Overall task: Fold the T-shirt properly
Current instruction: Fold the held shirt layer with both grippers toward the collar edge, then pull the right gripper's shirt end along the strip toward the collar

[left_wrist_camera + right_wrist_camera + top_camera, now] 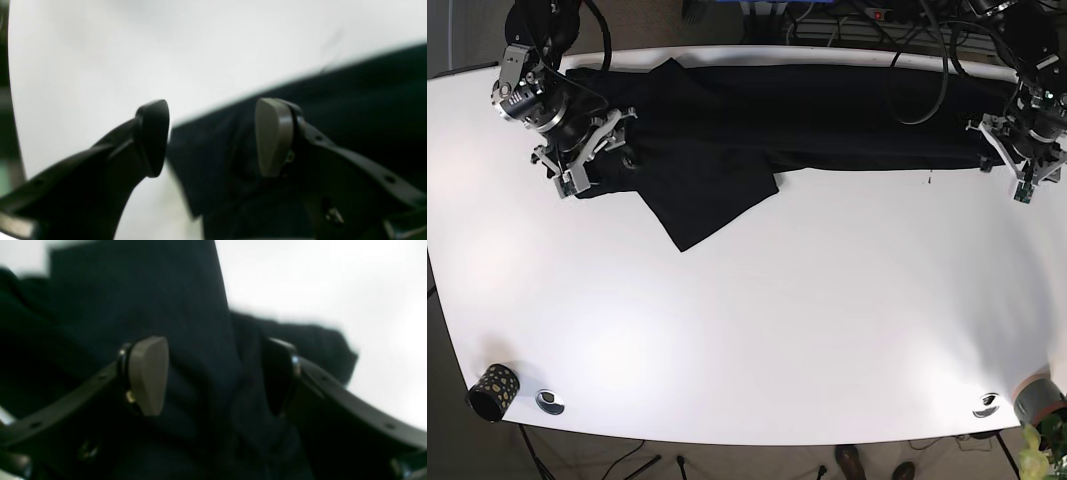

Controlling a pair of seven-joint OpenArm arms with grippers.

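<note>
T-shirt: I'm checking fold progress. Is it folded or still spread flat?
Partly folded. The T-shirt lies as a long narrow band along the table's far edge, one sleeve flap sticking out.

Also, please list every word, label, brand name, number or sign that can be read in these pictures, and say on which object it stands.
No readable text in any view.
T-shirt: plain black cloth, no print or tag visible.
Table: bare white, no markings.
Dark cup at the table's near corner: a pale dotted pattern only, no letters.
Left pincer and right pincer: blurred, no label visible on them.
</note>
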